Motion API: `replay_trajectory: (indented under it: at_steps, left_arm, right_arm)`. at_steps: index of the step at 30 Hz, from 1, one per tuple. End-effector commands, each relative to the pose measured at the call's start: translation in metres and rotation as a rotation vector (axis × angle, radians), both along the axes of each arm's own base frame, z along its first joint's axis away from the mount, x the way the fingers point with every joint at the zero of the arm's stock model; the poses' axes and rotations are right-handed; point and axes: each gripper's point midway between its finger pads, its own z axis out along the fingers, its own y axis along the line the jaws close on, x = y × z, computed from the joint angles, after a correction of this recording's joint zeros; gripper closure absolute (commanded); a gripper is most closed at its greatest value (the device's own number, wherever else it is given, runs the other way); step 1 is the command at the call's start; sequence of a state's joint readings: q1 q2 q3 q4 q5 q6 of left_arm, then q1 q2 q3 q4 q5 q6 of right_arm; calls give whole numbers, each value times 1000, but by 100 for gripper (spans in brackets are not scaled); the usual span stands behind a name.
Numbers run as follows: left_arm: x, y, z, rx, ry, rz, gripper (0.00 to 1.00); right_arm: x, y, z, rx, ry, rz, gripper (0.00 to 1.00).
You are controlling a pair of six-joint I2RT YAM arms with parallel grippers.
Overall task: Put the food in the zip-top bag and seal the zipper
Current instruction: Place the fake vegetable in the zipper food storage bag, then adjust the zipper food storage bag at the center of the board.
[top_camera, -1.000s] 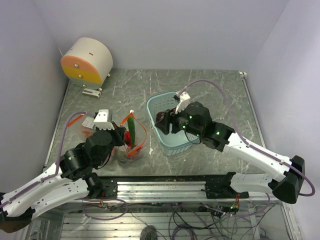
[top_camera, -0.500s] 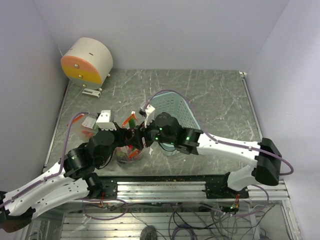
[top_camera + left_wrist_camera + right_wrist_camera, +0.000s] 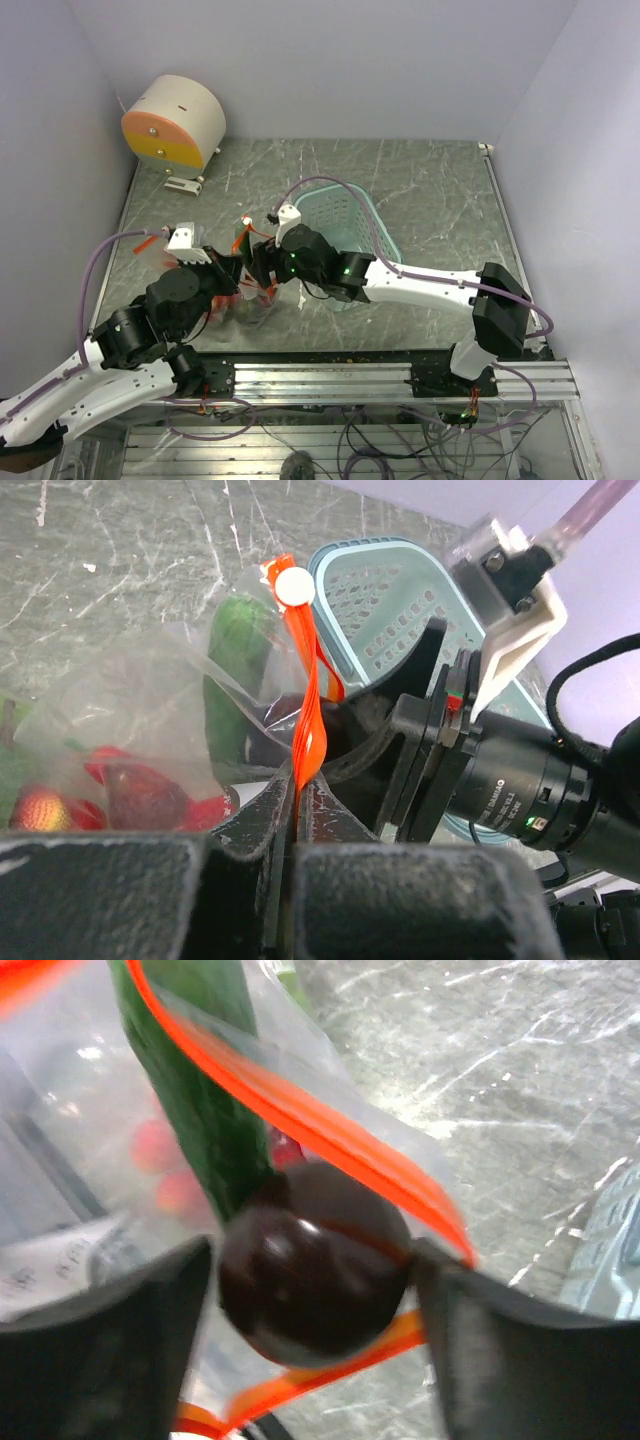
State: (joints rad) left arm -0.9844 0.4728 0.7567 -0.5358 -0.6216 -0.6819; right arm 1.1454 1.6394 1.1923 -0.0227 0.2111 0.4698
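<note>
- Orange-red zipper [image 3: 312,695] pinched flat in the left claw [image 3: 297,802], clenched hard on the strip with no gap left between the two dark fingertips.
- White slider tab [image 3: 294,585] at the upper end of that strip, above the grip.
- Clear zip-top bag [image 3: 120,695] slack and crumpled below the pinched edge, mouth gaping toward the right arm.
- Inside the bag: a long green cucumber [image 3: 232,650] leaning nearly upright against the plastic, red pieces [image 3: 140,785] low down, and an orange-yellow piece [image 3: 40,808] beside them at the bottom.
- Right claw [image 3: 312,1285] opening around a dark maroon fruit [image 3: 300,1260], round and glossy, between both black fingers [image 3: 110,1330].
- Fruit set between the two orange-red lips of the mouth and touching the cucumber's lower side; probably just within the opening, though blur at that close range makes this hard to say for certain.
- From above, both claws close together over the bag, left of centre and near the front edge of the grey marbled table [image 3: 430,190].
- Light-blue mesh basket [image 3: 350,215] just beside the bag, on its right in the top view, partly behind the right arm's wrist.
- Cream drum [image 3: 172,122] with an orange face at the far-left corner, well apart from the bag and basket.
</note>
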Motion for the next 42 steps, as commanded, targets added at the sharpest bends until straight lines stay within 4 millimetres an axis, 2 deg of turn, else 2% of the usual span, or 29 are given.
replay_trajectory:
  at_steps: [1, 2, 7, 13, 17, 20, 24, 25, 28, 32, 33, 35, 37, 39, 40, 42]
  left_arm:
    - [-2, -4, 11, -37, -4, -18, 93]
    - [-2, -4, 9, -38, -4, -16, 93]
    - [2, -3, -1, -43, -6, 7, 93]
    - [4, -1, -3, -33, -5, 24, 93]
    - [3, 1, 0, -35, -9, 29, 93]
    - [3, 2, 2, -33, -11, 30, 93]
    - [3, 3, 4, -34, -16, 33, 93]
    - [3, 3, 4, -35, -17, 34, 93]
    - [3, 4, 4, -34, -17, 35, 93]
    - [3, 7, 5, -28, -23, 46, 93]
    - [5, 11, 5, -14, -24, 65, 93]
    - [8, 23, 4, 32, -16, 125, 93]
    - [11, 37, 3, 85, -4, 195, 93]
    - [12, 46, 4, 117, -1, 235, 93]
    - [12, 47, 5, 123, -5, 242, 93]
    - [13, 49, 10, 120, -19, 247, 93]
  right_arm:
    - [12, 2, 26, 19, -53, -40, 6]
    - [9, 2, 31, 25, -60, -28, 1]
    - [-6, -5, 53, 39, -67, 33, 0]
    - [-18, -35, 75, 52, -74, 15, 0]
    - [-15, -54, 71, 24, -69, -54, 2]
    - [-7, -62, 55, -34, -50, -123, 12]
    - [-5, -51, 42, -57, -34, -107, 20]
    - [-5, -48, 39, -56, -29, -98, 27]
    - [-4, -43, 31, -66, -16, -102, 59]
    - [2, -49, 15, -134, -4, -153, 95]
    - [4, -51, 18, -148, -10, -162, 100]
    - [7, -51, 40, -158, -36, -156, 100]
    - [7, -42, 77, -150, -47, -110, 100]
    - [3, -33, 101, -158, -28, -37, 100]
    - [0, -27, 109, -160, -18, 0, 100]
    - [-13, -15, 111, -156, 21, 100, 100]
